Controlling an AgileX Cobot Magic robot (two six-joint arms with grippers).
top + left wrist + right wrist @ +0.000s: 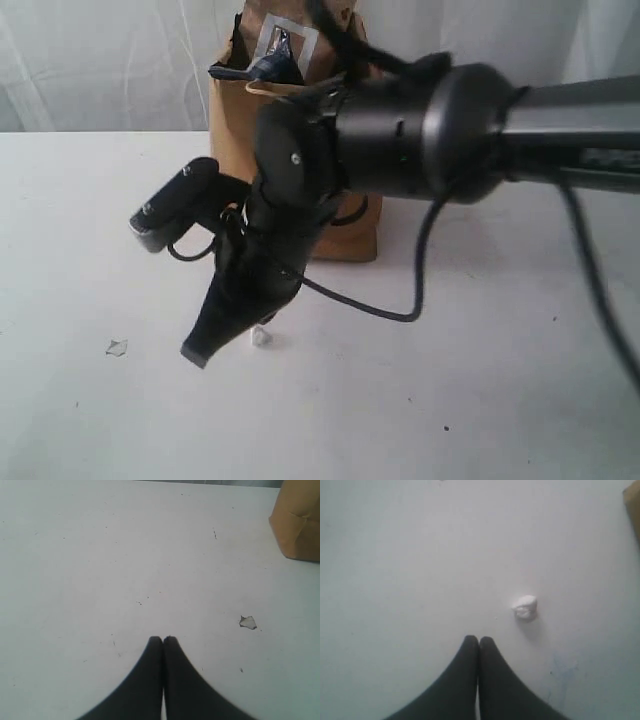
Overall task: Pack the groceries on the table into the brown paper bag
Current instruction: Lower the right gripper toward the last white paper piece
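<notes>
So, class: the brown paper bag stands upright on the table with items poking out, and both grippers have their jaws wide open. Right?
The jaws are shut, not open: the left wrist view shows the left gripper closed tight, the right wrist view the right gripper likewise. The brown paper bag does stand upright on the table, items poking out.

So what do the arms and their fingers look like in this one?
The right arm is glossy black with rounded joint housings, a grey tube link, a looping black cable and a silver-tipped wrist camera. The left fingers and right fingers are matte black, smooth and tapered.
</notes>
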